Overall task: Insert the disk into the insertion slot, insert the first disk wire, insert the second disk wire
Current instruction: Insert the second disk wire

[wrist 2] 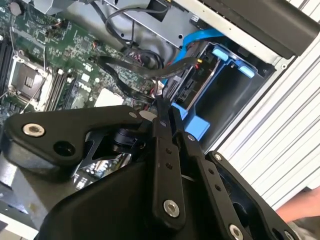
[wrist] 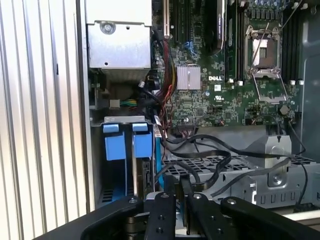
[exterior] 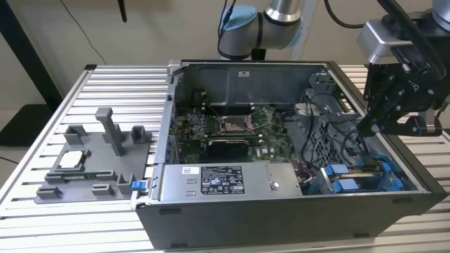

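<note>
Black and jointed, the gripper (exterior: 365,125) hangs over the open computer case (exterior: 281,211) at the exterior view's right, just above the insertion slot (exterior: 362,176). In both wrist views its fingers (wrist 2: 162,112) look drawn together on a thin black wire (wrist 2: 135,67), though whether they truly pinch it I cannot tell. Just beyond the fingertips, the disk (wrist 2: 192,82) already sits on edge in the slot, its blue carrier tabs (wrist: 124,142) sticking out of the grey bay (two of them, side by side). Black cables (wrist: 210,160) loop from the slot across the perforated metal cage (wrist: 240,172). Beside the slot, along the case's near wall, lies the silver power-supply box (exterior: 228,181). Farther into the case, past the slot, the green motherboard (wrist: 210,100) carries its open CPU socket (exterior: 232,124). Outside the case, at the exterior view's left, a grey fixture tray (exterior: 95,168) rests on the slatted table (exterior: 119,84).
</note>
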You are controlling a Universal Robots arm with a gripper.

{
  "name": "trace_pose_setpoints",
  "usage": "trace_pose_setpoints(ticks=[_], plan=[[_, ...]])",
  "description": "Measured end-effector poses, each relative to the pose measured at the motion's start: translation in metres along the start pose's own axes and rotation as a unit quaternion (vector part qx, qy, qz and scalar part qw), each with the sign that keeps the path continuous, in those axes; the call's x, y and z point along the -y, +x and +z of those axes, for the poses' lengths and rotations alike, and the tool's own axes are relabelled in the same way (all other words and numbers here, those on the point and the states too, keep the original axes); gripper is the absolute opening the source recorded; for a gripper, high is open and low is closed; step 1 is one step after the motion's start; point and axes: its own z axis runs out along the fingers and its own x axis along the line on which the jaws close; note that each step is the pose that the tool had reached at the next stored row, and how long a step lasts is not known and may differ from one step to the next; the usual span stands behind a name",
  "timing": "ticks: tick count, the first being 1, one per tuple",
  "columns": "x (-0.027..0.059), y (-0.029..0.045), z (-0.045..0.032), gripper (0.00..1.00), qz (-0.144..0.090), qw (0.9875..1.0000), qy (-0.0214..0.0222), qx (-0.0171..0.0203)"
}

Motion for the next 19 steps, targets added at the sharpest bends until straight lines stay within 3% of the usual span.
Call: trace_pose_setpoints(ticks=[8,19], plan=[[-0.0002,0.0004,0.0006,0.0,0.0,1.0,0.0001,-0.0003],[-0.0006,0.0025,0.012,0.0,0.0,1.0,0.0003,-0.004]])
